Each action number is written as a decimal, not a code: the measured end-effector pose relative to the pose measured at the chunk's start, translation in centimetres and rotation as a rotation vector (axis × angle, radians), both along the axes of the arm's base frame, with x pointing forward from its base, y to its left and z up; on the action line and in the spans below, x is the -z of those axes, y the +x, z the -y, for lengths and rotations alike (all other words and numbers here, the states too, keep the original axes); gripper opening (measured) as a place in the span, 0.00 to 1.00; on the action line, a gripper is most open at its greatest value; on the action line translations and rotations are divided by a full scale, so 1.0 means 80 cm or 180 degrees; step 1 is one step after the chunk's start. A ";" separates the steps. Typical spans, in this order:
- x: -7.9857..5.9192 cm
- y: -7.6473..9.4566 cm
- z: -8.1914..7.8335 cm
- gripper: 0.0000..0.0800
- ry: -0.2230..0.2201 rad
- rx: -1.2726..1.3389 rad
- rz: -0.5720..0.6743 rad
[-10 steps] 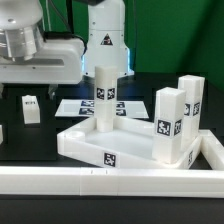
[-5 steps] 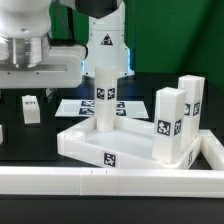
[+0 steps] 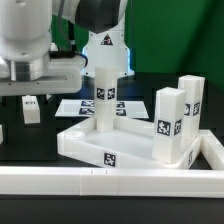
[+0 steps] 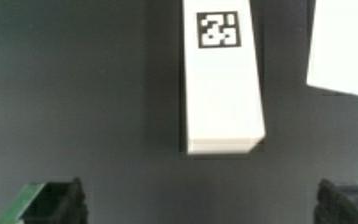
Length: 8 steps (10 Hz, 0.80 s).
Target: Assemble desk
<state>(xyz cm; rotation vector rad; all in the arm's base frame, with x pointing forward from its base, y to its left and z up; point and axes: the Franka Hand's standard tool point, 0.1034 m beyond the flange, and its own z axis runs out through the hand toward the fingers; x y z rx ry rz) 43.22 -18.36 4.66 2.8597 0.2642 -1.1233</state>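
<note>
Nearest in the exterior view runs the long white rail, turning up at the exterior view's right. Just behind it lies the desk slab, raised rim up, one tag on its near wall. I count three legs standing on or at the slab: one tall leg at its far corner, upright, and two legs close together at the exterior view's right, each with a tag. A fourth small leg sits well apart on the dark table, toward the exterior view's left. Farther back lies the flat marker board, partly hidden by the tall leg.

The exterior view shows my arm's white body at upper left but not my fingertips. My wrist view alone shows them: my claw stands wide apart, both fingers dark at the frame edge, nothing between them. Beyond the fingertips lies one leg flat on the table, lengthwise, its tag at the far end, its near end just short of my jaws and not touching them. This is the fourth small leg of the exterior view
</note>
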 end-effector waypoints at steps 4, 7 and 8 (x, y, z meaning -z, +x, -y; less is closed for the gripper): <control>0.012 -0.008 0.000 0.81 -0.0131 0.0027 -0.0525; 0.017 -0.012 -0.004 0.81 -0.0189 0.0057 -0.0548; 0.017 -0.012 -0.003 0.81 -0.0188 0.0063 -0.0548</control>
